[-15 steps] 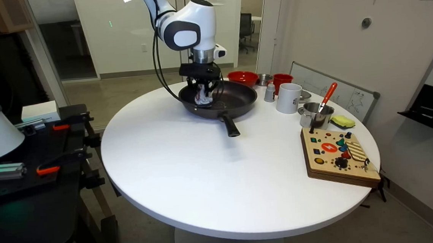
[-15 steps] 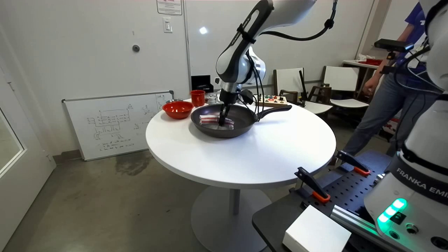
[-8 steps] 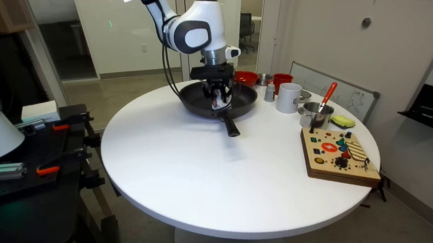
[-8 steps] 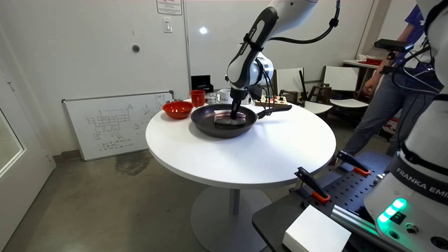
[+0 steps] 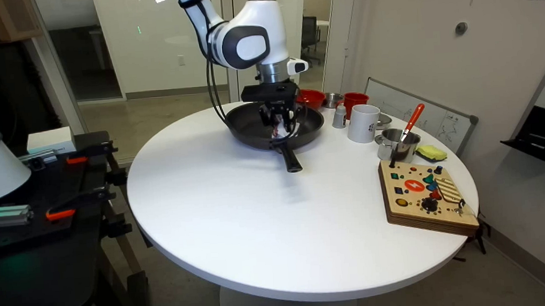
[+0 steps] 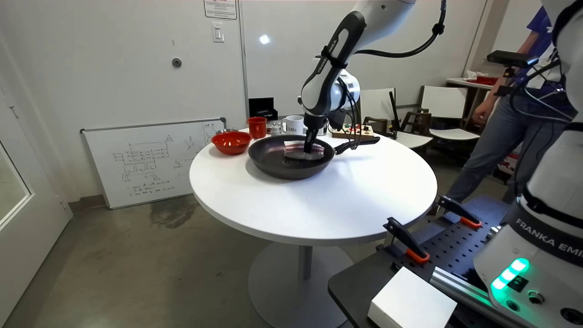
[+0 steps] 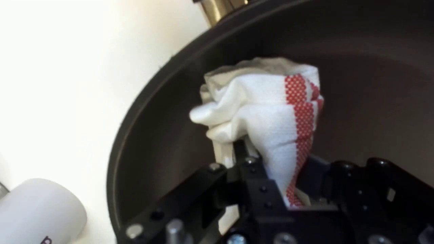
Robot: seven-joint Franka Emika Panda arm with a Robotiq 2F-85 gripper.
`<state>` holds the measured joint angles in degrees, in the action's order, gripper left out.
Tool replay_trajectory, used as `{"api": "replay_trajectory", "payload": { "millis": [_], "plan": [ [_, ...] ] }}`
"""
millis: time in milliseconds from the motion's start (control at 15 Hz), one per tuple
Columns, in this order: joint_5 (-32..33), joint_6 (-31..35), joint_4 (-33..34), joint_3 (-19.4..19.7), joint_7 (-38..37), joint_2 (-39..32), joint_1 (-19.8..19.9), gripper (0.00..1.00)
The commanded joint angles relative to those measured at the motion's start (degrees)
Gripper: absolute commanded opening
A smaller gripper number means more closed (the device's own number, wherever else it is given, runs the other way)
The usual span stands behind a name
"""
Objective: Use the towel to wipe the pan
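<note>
White arm (image 5: 249,46), black cables (image 6: 396,55); seemingly silver screws (image 7: 135,231)

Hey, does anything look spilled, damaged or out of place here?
A dark patch on the paler floor by the leaning whiteboard stands out; stain or shadow, I can't tell. The towel bunched in the tool looks normal.

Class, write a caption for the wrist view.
Gripper holding a red-striped white towel inside the pan, a white mug outside it.

Towel (image 7: 268,118) partly behind gripper (image 6: 308,149), person (image 6: 508,118) cropped at top, whiteboard writing (image 6: 146,159) seemingly illegible
</note>
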<state>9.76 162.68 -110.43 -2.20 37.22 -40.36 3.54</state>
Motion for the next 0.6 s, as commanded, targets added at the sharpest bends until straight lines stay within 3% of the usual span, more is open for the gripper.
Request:
{"api": "replay_trajectory", "payload": {
  "millis": [0, 133, 533],
  "plan": [
    [2.8, 0.6, 0.9, 2.7, -5.2, 0.6, -0.7, 0.05],
    [4.1, -1.1, 2.0, 4.0, -7.1, 1.1, -0.9, 0.05],
    [2.9, -7.4, 5.3, 1.4, -6.1, 3.2, 2.9, 0.05]
  ]
}}
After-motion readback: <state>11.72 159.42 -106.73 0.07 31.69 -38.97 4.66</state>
